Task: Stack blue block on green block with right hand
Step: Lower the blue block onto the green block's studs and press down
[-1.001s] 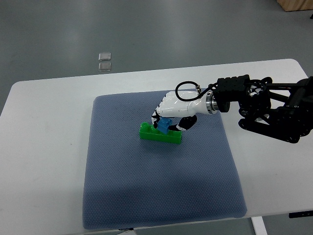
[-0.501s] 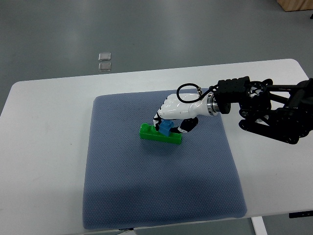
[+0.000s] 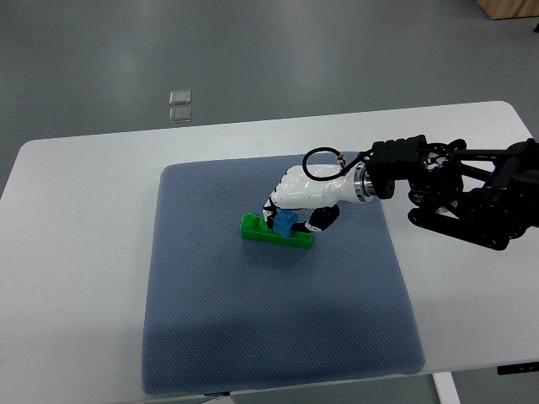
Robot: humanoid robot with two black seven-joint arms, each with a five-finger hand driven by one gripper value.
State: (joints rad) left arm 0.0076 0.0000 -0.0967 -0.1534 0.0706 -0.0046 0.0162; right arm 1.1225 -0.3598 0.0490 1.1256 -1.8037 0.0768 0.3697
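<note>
A long green block [image 3: 259, 230] lies on the blue-grey mat [image 3: 269, 328], a little above the mat's middle. On its top, near the middle, sits a small blue block [image 3: 285, 223]. My white right hand [image 3: 290, 210] reaches in from the right and its fingers are curled around the blue block, pressing it against the green one. The hand hides the far side of both blocks. No left arm shows in the picture.
The mat covers the middle of a white table [image 3: 67, 252]. The black right forearm [image 3: 463, 198] stretches over the table's right part. Two small clear squares [image 3: 180, 104] lie on the grey floor beyond the table's far edge.
The right hand has lowered the blue block slightly down and left onto the green block. The green block has stayed in place.
</note>
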